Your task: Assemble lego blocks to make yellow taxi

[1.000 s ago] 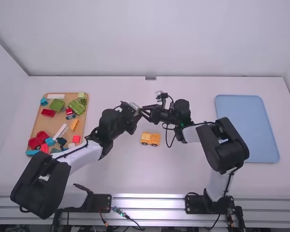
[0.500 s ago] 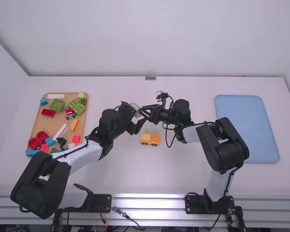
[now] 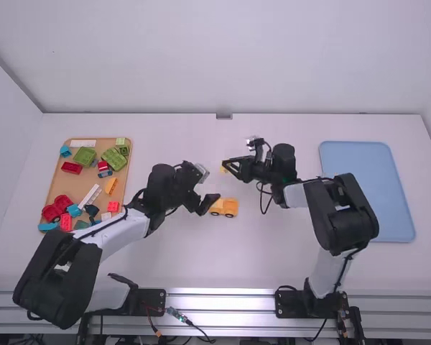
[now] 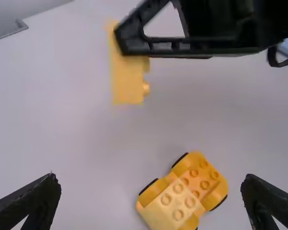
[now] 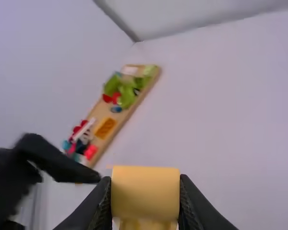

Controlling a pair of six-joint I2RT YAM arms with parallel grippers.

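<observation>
Only partly visible, yellow block in the right hand

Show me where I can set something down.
Bare: the table between the yellow vehicle and the metal rails, the strip along its far edge, and the blue tray. Crowded: the brick-filled board and mid-table around the left gripper and right gripper.

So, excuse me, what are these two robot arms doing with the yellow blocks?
They appear to be building a yellow taxi from toy blocks. The right hand holds a yellow block above the table, apart from the car. The left hand is open and empty, close to the partly built yellow car, which stands on the table between the arms. More blocks in other colours lie on the wooden tray.
</observation>
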